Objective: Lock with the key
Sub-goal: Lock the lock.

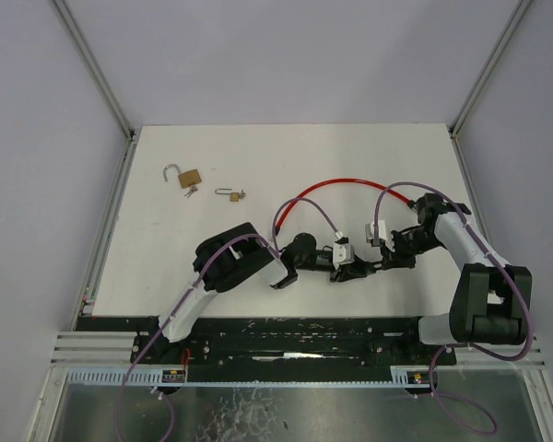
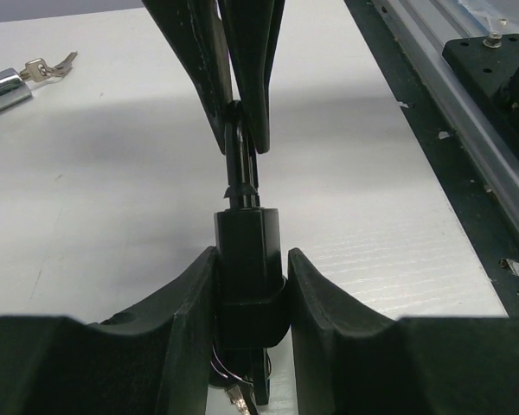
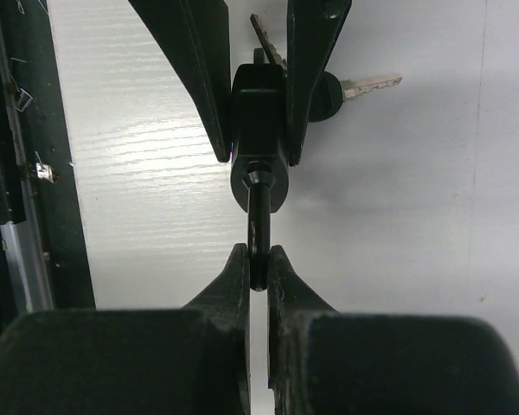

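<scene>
Black lock (image 2: pixel 246 251) — near front table edge (image 1: pixel 369 315)

lock body (image 2: pixel 246 251): matt black plastic | pin (image 3: pixel 258 220): glossy black | key (image 3: pixel 372 84): shiny metal

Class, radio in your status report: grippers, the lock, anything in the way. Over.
Left gripper shut on black lock body. Right gripper shut on its pin. Keys beside body, ungripped. Padlocks well clear.

Robotics lab test cell: plain white table (image 1: pixel 350 147) centre frame, bare lavender enclosure walls (image 1: pixel 37 138) with aluminium corner posts (image 1: pixel 92 66), black mounting rail (image 1: pixel 295 331) along the bottom.
</scene>
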Robot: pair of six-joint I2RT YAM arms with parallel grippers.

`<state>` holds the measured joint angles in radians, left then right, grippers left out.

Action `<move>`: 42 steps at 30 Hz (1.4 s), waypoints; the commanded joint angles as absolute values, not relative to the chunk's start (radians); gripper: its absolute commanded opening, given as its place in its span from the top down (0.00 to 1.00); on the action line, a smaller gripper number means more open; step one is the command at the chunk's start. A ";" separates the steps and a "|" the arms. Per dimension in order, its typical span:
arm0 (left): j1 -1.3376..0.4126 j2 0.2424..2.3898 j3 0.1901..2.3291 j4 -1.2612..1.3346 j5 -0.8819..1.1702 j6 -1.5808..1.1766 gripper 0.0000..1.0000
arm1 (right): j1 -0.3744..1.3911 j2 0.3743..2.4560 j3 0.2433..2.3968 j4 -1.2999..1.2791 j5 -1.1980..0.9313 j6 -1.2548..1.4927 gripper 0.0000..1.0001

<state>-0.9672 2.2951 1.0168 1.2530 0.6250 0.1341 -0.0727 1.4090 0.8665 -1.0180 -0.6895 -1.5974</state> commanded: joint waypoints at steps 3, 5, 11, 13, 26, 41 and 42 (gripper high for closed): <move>-0.997 2.322 1.028 1.224 0.560 0.179 1.00 | 0.172 1.403 0.759 -0.853 -0.775 -1.335 1.00; -0.997 2.322 1.025 1.224 0.560 0.173 1.00 | 0.222 1.410 0.760 -0.805 -0.771 -1.274 1.00; -0.994 2.327 1.017 1.240 0.555 0.156 1.00 | 0.290 1.474 0.766 -0.784 -0.776 -1.239 1.00; -0.992 2.324 1.014 1.246 0.552 0.152 1.00 | 0.290 1.463 0.772 -0.790 -0.813 -1.245 1.00; -0.983 2.314 0.992 1.371 0.606 0.135 1.00 | 0.296 1.543 0.848 -0.731 -1.026 -1.236 1.00; -0.977 2.319 0.999 1.383 0.599 0.121 1.00 | 0.310 1.612 0.999 -0.783 -1.107 -1.151 1.00; -0.975 2.316 0.997 1.389 0.599 0.117 1.00 | 0.323 1.620 0.996 -0.737 -1.091 -1.114 1.00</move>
